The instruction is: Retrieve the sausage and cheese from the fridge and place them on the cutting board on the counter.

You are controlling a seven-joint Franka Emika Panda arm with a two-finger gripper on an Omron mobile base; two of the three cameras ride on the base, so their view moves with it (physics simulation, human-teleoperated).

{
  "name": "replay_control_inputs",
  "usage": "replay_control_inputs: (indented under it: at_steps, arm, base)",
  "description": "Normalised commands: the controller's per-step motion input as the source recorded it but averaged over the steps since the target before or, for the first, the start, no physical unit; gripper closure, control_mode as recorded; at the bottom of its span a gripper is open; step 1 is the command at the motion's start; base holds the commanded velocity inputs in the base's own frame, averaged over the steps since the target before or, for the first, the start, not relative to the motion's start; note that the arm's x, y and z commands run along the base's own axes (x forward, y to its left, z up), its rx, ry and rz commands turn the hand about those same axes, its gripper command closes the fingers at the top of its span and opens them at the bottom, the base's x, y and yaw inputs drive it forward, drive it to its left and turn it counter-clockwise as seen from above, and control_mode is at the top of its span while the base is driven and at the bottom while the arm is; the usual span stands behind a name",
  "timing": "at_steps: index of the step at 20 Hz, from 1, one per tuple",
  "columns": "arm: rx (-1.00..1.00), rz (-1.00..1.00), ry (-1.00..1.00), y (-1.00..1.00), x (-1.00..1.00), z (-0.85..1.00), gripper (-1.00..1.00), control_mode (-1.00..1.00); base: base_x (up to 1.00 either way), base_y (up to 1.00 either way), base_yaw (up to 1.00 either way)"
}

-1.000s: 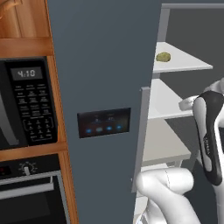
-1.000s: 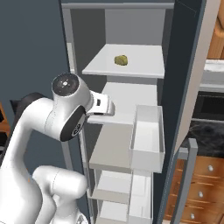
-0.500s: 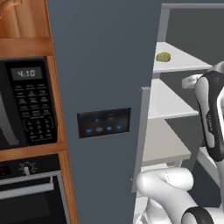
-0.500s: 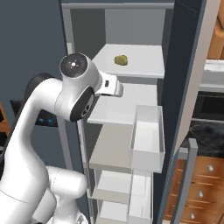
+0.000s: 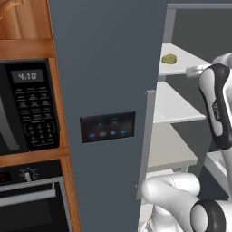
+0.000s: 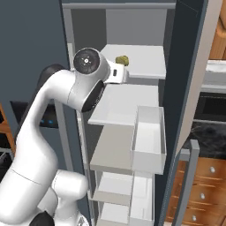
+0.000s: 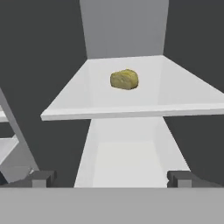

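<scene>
The fridge (image 5: pixel 104 68) stands with its right door (image 6: pixel 190 66) swung open and white shelves inside. The cheese (image 7: pixel 124 80), a small yellowish-olive lump, lies alone on the top shelf (image 7: pixel 175 98); it also shows in the base views (image 5: pixel 169 59) (image 6: pixel 122 60). My gripper (image 7: pixel 111 179) is open with nothing between its fingers. It is level with the front edge of that shelf, short of the cheese and facing it. The sausage and the cutting board are out of view. A strip of the black marble counter (image 6: pixel 209 132) shows to the right of the open door.
A white door bin (image 6: pixel 148 141) hangs on the open door, close to the shelves' right side. Lower shelves (image 6: pixel 123 103) sit under my hand. Left of the fridge are a black microwave (image 5: pixel 27 108) and an oven (image 5: pixel 31 199). Brown drawers (image 6: pixel 207 185) lie under the counter.
My arm has lifted the hand from the middle shelf's height up to the top shelf's front edge. The gripper stayed open and the cheese has not moved.
</scene>
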Motion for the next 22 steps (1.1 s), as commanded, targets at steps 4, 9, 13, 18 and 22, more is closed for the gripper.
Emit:
replay_control_inputs:
  at_steps: [4, 9, 13, 18, 22]
  arm:
    - [0.01, -0.06, -0.01, -0.01, 0.50, 0.38, -1.00, -1.00]
    - [0.02, -0.09, 0.07, -0.06, 0.53, 0.34, -1.00, -1.00]
    - [0.03, 0.00, 0.12, -0.14, 0.38, 0.11, -1.00, -1.00]
    - [0.00, 0.00, 0.08, -0.02, 0.19, -0.01, -1.00, -1.00]
    - [0.01, 0.06, 0.00, -0.05, 0.18, -0.13, -1.00, -1.00]
  base:
    - [0.00, 0.00, 0.00]
    - [0.00, 0.00, 0.00]
    - [0.00, 0.00, 0.00]
    - [0.00, 0.00, 0.00]
    - [0.00, 0.00, 0.00]
